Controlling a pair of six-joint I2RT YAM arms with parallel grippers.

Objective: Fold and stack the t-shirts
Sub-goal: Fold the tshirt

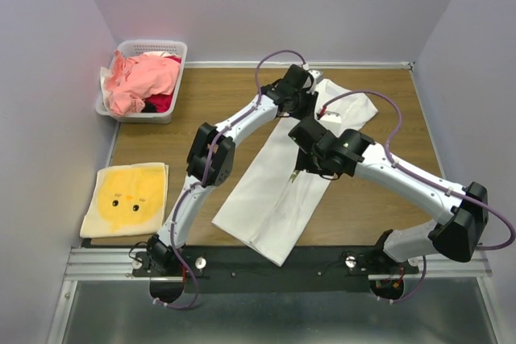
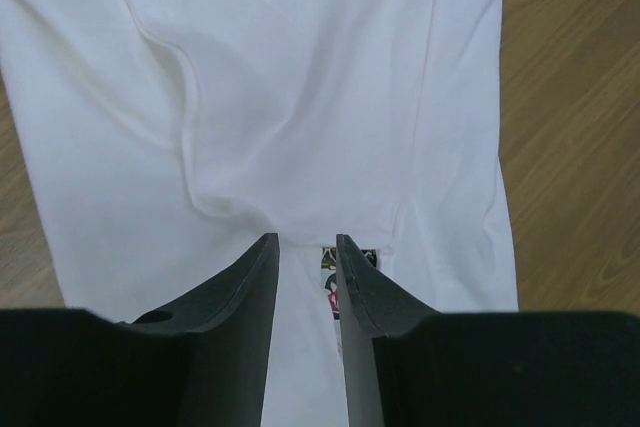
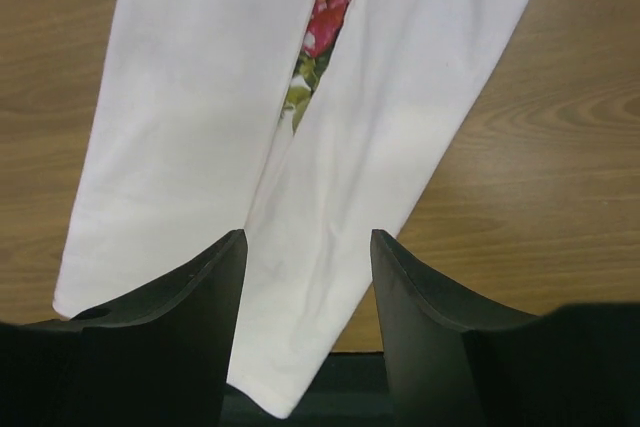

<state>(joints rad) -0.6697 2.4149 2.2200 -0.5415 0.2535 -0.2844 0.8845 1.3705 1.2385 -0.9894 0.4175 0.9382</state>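
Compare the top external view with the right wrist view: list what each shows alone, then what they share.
Only the top external view shows the basket of pink and red shirts, the folded yellow shirt and both arms. Only the right wrist view shows the floral print between the folded-in sides, with its open jaws. Both show the white t-shirt on the wooden table.
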